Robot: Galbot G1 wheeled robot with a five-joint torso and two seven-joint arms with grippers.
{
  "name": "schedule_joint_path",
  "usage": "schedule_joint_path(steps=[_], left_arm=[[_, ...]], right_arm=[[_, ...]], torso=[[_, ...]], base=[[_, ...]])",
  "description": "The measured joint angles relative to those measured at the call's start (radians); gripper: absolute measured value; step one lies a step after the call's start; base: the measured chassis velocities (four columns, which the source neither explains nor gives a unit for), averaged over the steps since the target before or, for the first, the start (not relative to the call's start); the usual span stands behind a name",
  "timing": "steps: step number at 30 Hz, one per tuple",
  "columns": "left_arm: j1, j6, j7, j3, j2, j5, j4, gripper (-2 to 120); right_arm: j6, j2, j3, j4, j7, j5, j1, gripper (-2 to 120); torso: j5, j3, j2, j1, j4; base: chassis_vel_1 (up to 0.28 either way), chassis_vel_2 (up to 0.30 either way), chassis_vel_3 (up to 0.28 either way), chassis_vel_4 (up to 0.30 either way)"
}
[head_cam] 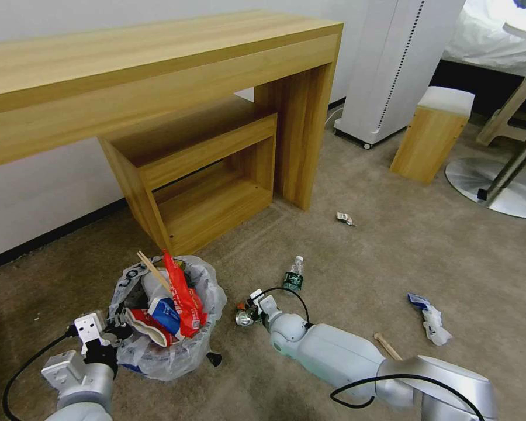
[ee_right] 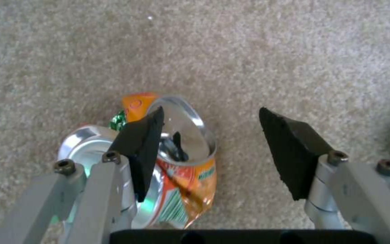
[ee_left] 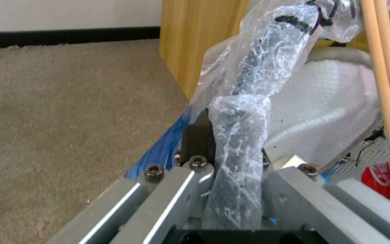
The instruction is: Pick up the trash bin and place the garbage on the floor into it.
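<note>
My right gripper (ee_right: 208, 149) hangs wide open, holding nothing, over the crushed orange-and-silver can (ee_right: 177, 162) on the beige carpet floor (ee_right: 272, 51), but one pad sits on top of it, so closing could squirt it sideways, while my left gripper (ee_left: 231, 152) pinches the bag-lined trash bin (head_cam: 166, 318).

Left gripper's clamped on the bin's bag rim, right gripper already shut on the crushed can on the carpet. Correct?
Not quite. The right gripper is open: in the right wrist view its pads stand wide apart, and the crushed can lies under one pad, not between them. The rest holds: the left gripper is shut on the bag rim of the trash bin, and the can lies on the carpet.
</note>
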Motion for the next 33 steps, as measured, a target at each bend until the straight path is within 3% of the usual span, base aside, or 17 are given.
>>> schedule_joint_path(steps=[4,13,33], left_arm=[[-0.003,0.000,0.000,0.000,-0.001,0.000,0.006,1],[-0.012,-0.003,0.002,0.002,-0.004,0.007,0.031,1],[-0.009,-0.007,0.003,-0.002,-0.001,0.006,0.033,1]], right_arm=[[0.002,-0.001,-0.006,0.009,-0.001,-0.009,-0.003,46],[-0.008,-0.028,-0.006,0.078,0.000,0.013,0.003,60],[-0.011,-0.028,-0.016,0.098,0.004,-0.021,-0.020,59]], torso=[[0.0002,0.000,0.000,0.000,0.0001],[0.0001,0.000,0.000,0.000,0.0002],[0.0002,0.000,0.000,0.000,0.0001]], base=[[0.000,0.000,0.000,0.000],[0.000,0.000,0.000,0.000],[0.000,0.000,0.000,0.000]])
